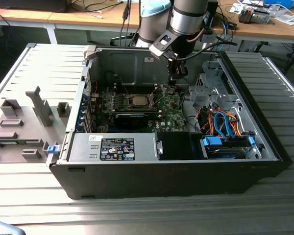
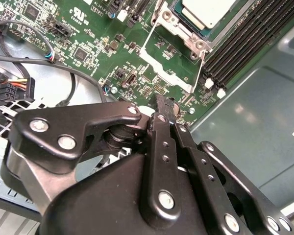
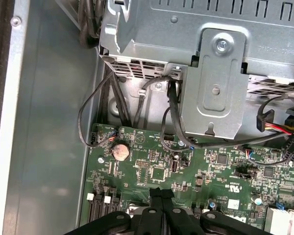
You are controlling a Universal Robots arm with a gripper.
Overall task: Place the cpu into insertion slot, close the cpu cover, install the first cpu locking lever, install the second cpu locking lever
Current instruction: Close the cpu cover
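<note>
While our gripper (image 3: 161, 192) hangs closed, empty, over the motherboard (image 3: 157, 169), we see the cpu (image 2: 206, 10) seated in the insertion slot (image 2: 188, 33) nearby, cpu cover (image 2: 172, 84) open.

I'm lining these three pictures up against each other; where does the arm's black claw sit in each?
Exterior view: the black metal claw hangs over the green motherboard.
Second wrist view: claw in the foreground, board behind it.
First wrist view: claw over the board, short of the round coin battery.
Shared landmark: the motherboard.
</note>
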